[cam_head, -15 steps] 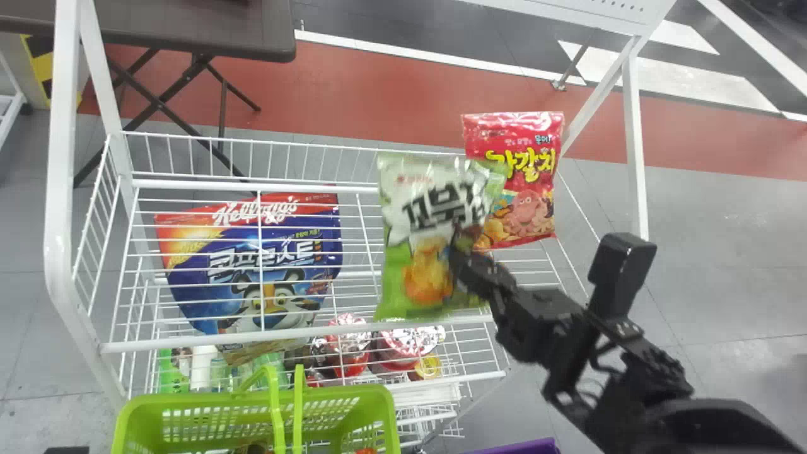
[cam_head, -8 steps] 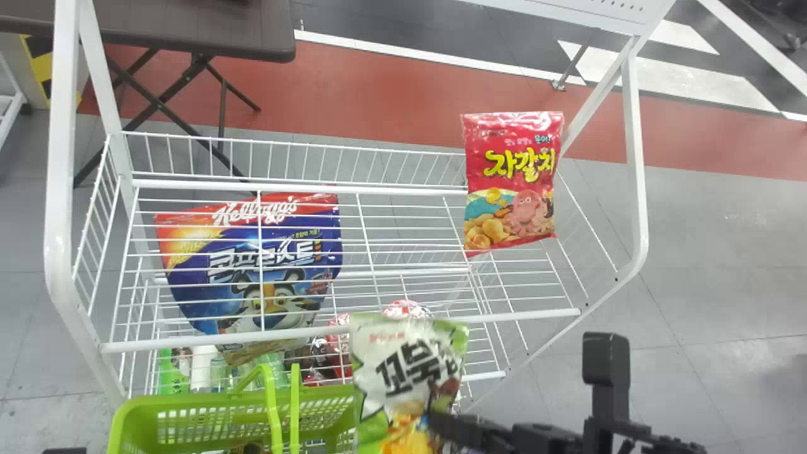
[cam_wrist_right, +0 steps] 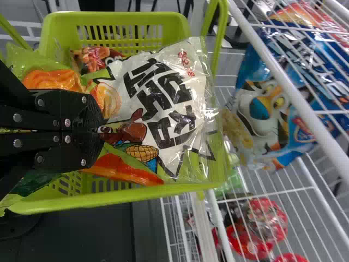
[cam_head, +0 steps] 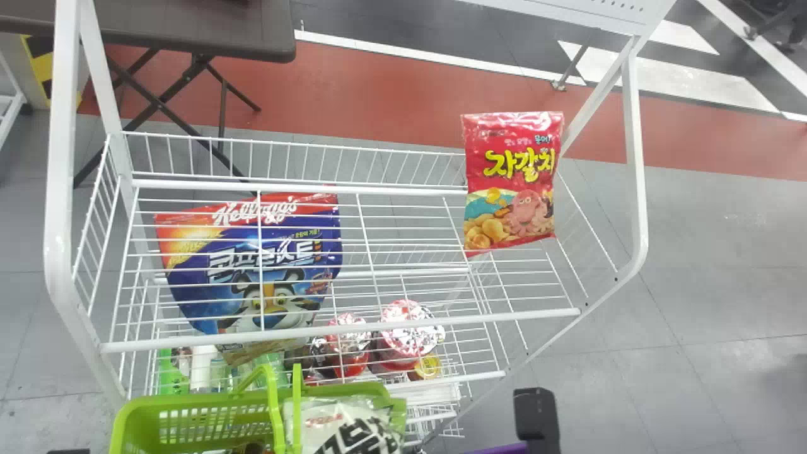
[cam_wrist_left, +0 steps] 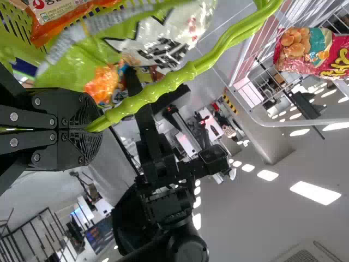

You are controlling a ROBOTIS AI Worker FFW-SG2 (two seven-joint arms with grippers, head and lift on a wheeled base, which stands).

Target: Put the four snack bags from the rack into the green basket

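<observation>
My right gripper's arm [cam_head: 537, 419] shows at the bottom edge in the head view. In the right wrist view my right gripper [cam_wrist_right: 98, 131] is shut on the white-and-green snack bag [cam_wrist_right: 163, 103], which is at the green basket [cam_wrist_right: 114, 204], over its opening. The head view has this bag [cam_head: 353, 429] at the basket's [cam_head: 334, 391] right side. My left arm [cam_head: 68, 451] barely shows at the bottom left; in the left wrist view my left gripper [cam_wrist_left: 95, 124] is shut on the basket handle [cam_wrist_left: 180, 76]. A red snack bag [cam_head: 512, 189] stands at the rack's right.
The white wire rack [cam_head: 340, 330] also holds a blue cereal bag [cam_head: 258, 271] at its left. Cups [cam_head: 408, 334] and bottles stand on a lower shelf. Orange packs [cam_wrist_right: 95, 57] lie in the basket. A brown folding table [cam_head: 202, 31] is behind.
My right gripper has carried the white-and-green bag from in front of the rack's middle toward the robot and left, to the basket. The red bag has stayed where it was.
</observation>
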